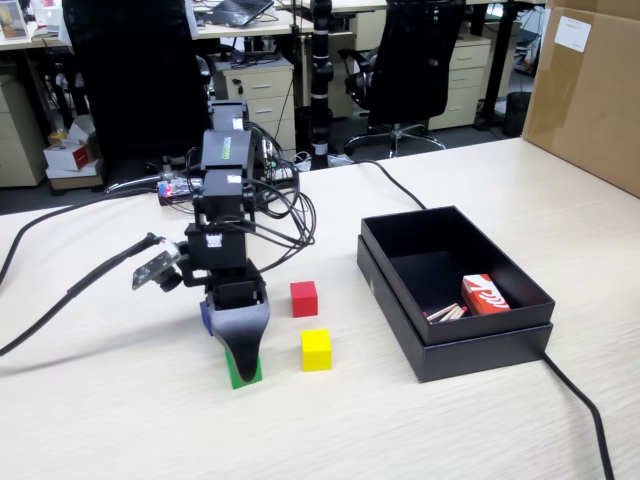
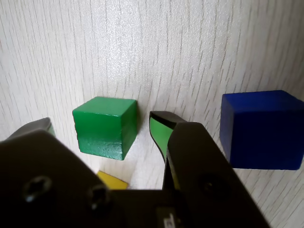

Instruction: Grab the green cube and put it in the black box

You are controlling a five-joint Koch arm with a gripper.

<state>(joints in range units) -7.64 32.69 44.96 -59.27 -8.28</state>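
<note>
Fig. – Grasp approach, w/ the green cube (image 2: 105, 127) as reference landmark. The gripper (image 2: 99, 129) is lowered to the table (image 1: 120, 420) and straddles the cube: in the wrist view one green-lined finger (image 2: 160, 133) stands just right of the cube, a small gap apart, and the other finger's tip (image 2: 37, 127) sits just left of it. Jaws are spread, not yet pressing any face; nothing is pinched. The spread suits the cube's width, so judged as the moment before closing. In the fixed view the arm (image 1: 225, 200) hangs steeply over the cube, whose green shows only at the jaw tip (image 1: 243, 375), the rest masked by the black jaw.

Neighbours, rel. to the green cube: a blue cube (image 2: 262, 129) lies near on the right in the wrist view, apart from the finger; in the fixed view only a sliver of it shows behind the arm (image 1: 205, 318). A yellow cube (image 1: 316, 349) and a red cube (image 1: 304, 298) sit near on the right in the fixed view, clear of the jaws. Spacing leaves room for the fingers w/o nudging others.

The black box (image 1: 400, 290) stands well to the right of the green cube in the fixed view, open-topped, w/ a red-and-white pack (image 1: 485, 295) and some thin sticks (image 1: 446, 313) in its near right corner; the remaining floor is bare, so the drop spot is free.
</note>
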